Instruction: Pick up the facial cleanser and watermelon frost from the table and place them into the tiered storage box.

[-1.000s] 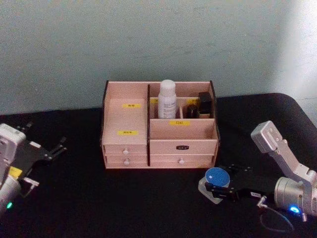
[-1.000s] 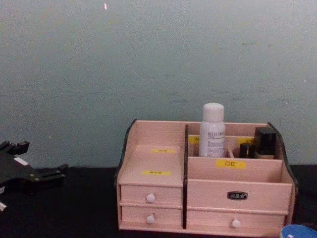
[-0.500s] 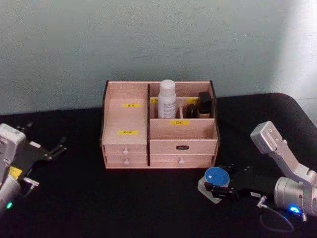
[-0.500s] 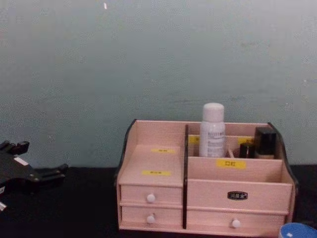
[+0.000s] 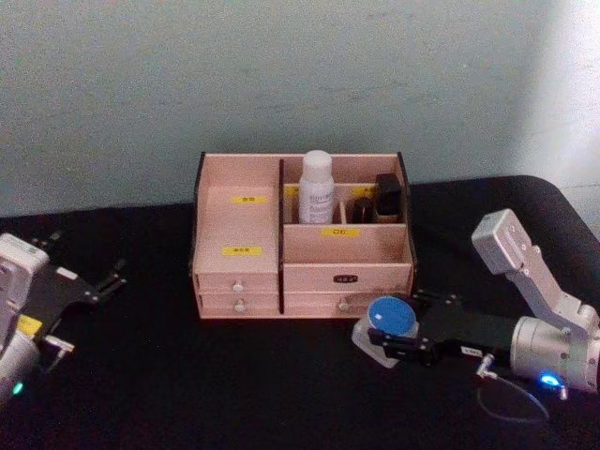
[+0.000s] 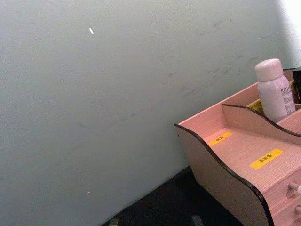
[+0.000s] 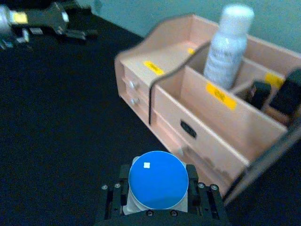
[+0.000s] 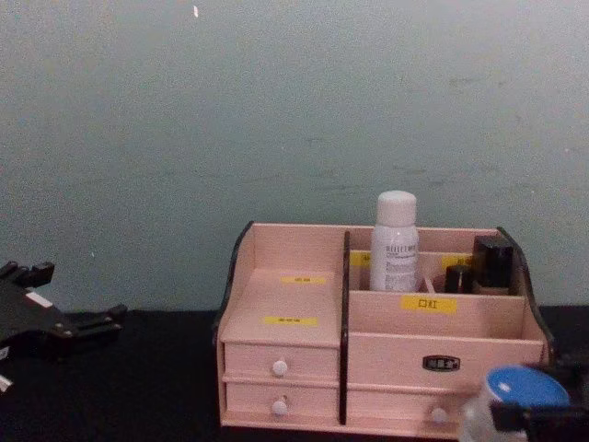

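Right end effector (image 5: 392, 330): pinching watermelon frost (image 5: 387, 313), just before tiered storage box (image 5: 239, 220)
Compartments (image 5: 345, 246): above, beyond
Left end effector (image 5: 84, 258): spread, parked

A plain wall (image 5: 281, 75), painted a pale grey-green, closes the whole background. Its surface is matt and slightly mottled, with a few faint scuffs and one small white mark (image 8: 194, 11) high up. Toward the right the wall grows lighter, where a brighter patch (image 5: 572, 84) of light falls on it. The rest is evenly and rather dimly lit. In front of the wall stands a table (image 5: 234, 375) with a flat, dull black top that runs right up to the wall's foot. The top's far right corner (image 5: 553, 183) is rounded, and pale wall shows beside it.
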Available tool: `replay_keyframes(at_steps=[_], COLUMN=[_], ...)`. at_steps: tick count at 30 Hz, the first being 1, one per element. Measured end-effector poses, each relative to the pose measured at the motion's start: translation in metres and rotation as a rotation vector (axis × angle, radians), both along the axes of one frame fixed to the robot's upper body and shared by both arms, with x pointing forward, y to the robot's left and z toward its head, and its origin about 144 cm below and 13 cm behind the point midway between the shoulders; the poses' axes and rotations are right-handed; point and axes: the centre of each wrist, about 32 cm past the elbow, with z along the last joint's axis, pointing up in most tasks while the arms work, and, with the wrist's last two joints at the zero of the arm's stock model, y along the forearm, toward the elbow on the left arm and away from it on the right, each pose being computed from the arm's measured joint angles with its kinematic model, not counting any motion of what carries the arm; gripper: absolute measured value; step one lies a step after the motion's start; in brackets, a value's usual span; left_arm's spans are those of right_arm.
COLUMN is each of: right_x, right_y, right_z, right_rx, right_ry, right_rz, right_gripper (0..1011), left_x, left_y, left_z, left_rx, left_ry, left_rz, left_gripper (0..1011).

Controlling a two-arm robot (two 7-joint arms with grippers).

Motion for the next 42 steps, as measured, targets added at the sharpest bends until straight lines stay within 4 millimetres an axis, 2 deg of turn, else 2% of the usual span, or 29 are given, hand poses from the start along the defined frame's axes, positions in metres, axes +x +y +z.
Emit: replay_keyframes(at_steps=[13, 23, 42], right_x=[0.018, 0.042, 0.095], right_y=[0.026, 0.056, 0.1], right_z=[0.024, 0.046, 0.053], right_rx=[0.069, 0.118, 0.128], right_ry=[-0.111, -0.205, -0.189], right_rz=[0.102, 0.145, 0.13], right_gripper=[710, 710, 710], left_x=[0.0, 0.0, 0.0], left_y=[0.0, 0.0, 0.0], left_z=[0.0, 0.0, 0.0], left_rx=[0.0, 0.0, 0.0], left_ry=[0.0, 0.0, 0.0], left_rz=[0.0, 0.0, 0.0], left_gripper=[1001, 1001, 1001])
